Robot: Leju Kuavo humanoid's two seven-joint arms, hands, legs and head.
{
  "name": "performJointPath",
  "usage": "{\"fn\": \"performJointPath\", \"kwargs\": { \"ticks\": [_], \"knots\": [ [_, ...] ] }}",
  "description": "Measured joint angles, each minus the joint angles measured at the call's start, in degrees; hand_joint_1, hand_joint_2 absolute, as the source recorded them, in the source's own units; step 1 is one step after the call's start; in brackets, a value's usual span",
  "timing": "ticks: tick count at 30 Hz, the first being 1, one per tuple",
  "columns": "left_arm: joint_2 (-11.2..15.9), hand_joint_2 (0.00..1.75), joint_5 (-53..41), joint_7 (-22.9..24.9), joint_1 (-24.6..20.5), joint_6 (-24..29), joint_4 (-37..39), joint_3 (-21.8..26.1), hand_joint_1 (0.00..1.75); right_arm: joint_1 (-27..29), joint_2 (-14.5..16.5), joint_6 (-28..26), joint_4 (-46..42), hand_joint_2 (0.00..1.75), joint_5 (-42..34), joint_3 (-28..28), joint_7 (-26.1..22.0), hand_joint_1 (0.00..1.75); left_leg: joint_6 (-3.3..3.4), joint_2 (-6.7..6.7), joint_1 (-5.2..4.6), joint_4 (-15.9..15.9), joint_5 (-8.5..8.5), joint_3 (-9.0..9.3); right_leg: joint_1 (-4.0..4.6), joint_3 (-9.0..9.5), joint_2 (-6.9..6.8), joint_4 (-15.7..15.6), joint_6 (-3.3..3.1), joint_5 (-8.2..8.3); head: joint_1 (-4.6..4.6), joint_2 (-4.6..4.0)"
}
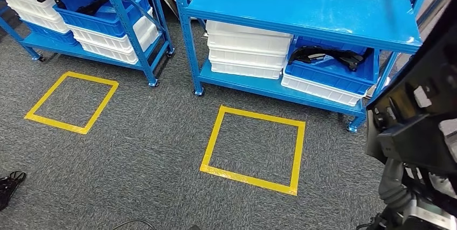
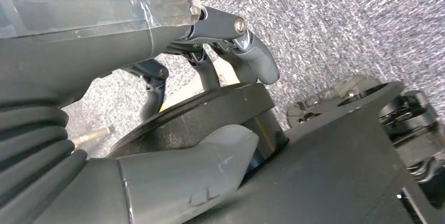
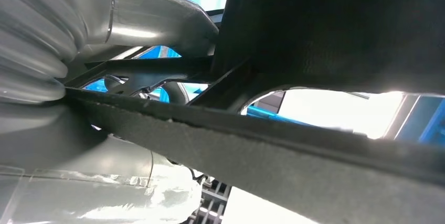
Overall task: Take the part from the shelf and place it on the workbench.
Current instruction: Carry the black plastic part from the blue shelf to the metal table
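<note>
Head view: I am facing two blue shelves (image 1: 302,9) on grey carpet (image 1: 134,160), with two yellow tape squares (image 1: 253,149) marked on the floor in front of them. The lower shelf levels carry stacked white bins (image 1: 248,52) and blue bins (image 1: 334,71) with dark parts lying in them.

The part (image 1: 420,106) is a large black piece, off the shelf and at my right side in the head view, raised above the floor.

Left hand (image 2: 220,93): in the left wrist view my fingers (image 2: 252,51) curl near a black rounded shape that is not the part (image 2: 220,114). I judge this hand empty.

Right hand (image 3: 105,30): in the right wrist view the cover and thumb sit tight against a black edge of the part (image 3: 273,150). The fingers are hidden, so I cannot tell whether they are closed on it.

Progress, as judged: pick-up from the shelf appears done. Remaining: carry the part to the bench and set it down. The shelves ahead suggest I must turn away first.
</note>
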Motion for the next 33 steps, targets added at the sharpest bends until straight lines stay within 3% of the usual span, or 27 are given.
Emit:
{"fn": "performJointPath", "kwargs": {
  "ticks": [17,21,22,24,26,27,28,29,31,33],
  "knots": [
    [-0.1,1.75,0.8,0.9,-0.6,-0.1,0.0,0.0,1.75,-1.0,0.0,0.0,1.0,1.75,-0.9,0.0,-0.3,1.75,0.01,0.0,0.01,-0.3,-0.01,0.37,0.01,0.16,-0.03,0.0,0.08,-0.07,-0.01,0.0],
    [-0.1,1.75,1.1,0.8,-0.6,-0.1,0.0,0.0,1.75,-1.0,0.0,0.0,1.1,1.75,-0.5,0.0,-0.3,1.75,0.9,0.02,-0.21,-0.6,0.44,0.66,-0.38,0.47,-0.12,-0.5,1.11,0.38,-0.05,0.0],
    [-0.1,1.75,1.3,0.8,-0.6,-0.2,0.0,0.0,1.75,-0.9,0.0,0.0,1.1,1.75,-0.5,0.0,-0.3,1.75,1.19,0.12,0.02,-1.4,0.89,0.99,-0.31,0.4,-0.12,-0.1,1.37,0.02,-0.02,0.0],
    [-0.1,1.75,1.8,0.9,-0.6,-0.3,0.0,0.0,1.75,-0.8,0.0,0.0,1.1,1.75,-0.3,-0.1,-0.4,1.75,1.62,0.35,0.46,-2.7,1.64,1.5,-0.29,-1.07,0.0,3.3,1.63,-2.52,0.14,0.0],
    [-0.1,1.75,2.0,0.9,-0.6,-0.4,0.1,0.0,1.75,-0.5,0.0,0.0,1.1,1.75,-0.1,-0.4,-0.4,1.75,1.75,0.42,0.43,-2.9,1.81,1.49,-0.58,-4.34,0.11,10.4,1.91,-6.12,0.25,0.0],
    [-0.1,1.75,2.0,0.9,-0.5,-0.4,0.1,0.0,1.75,-0.2,0.0,0.0,1.1,1.75,-0.1,-0.5,-0.4,1.75,1.73,0.43,0.44,-2.8,1.81,1.46,-0.8,-5.68,0.1,13.4,2.11,-7.04,0.26,0.0],
    [-0.1,1.75,2.0,0.9,-0.5,-0.4,0.1,0.0,1.75,0.1,0.0,0.0,1.1,1.75,0.0,-0.6,-0.4,1.75,1.66,0.43,0.45,-2.8,1.81,1.44,-1.08,-6.26,0.09,14.8,2.35,-6.86,0.25,0.0],
    [-0.1,1.75,2.0,0.9,-0.5,-0.4,0.1,0.0,1.75,0.2,0.0,0.0,1.1,1.75,0.0,-0.7,-0.4,1.75,1.51,0.42,0.52,-2.7,1.77,1.43,-1.4,-5.72,0.07,13.8,2.58,-5.52,0.26,0.0],
    [-0.1,1.75,2.0,0.9,-0.5,-0.4,0.1,0.0,1.75,0.3,0.0,0.0,1.1,1.75,0.1,-0.8,-0.4,1.75,0.88,0.38,0.7,-2.1,1.49,1.38,-2.14,-2.2,-0.02,6.9,3.27,-1.84,0.27,0.0],
    [0.0,1.75,2.0,0.8,-0.6,-0.5,0.2,0.0,1.75,0.5,0.0,0.0,1.1,1.75,0.2,-0.9,-0.4,1.75,-0.01,0.22,0.63,-1.3,1.11,1.12,-2.29,0.48,0.31,1.8,3.33,0.05,0.33,0.0]
  ]
}}
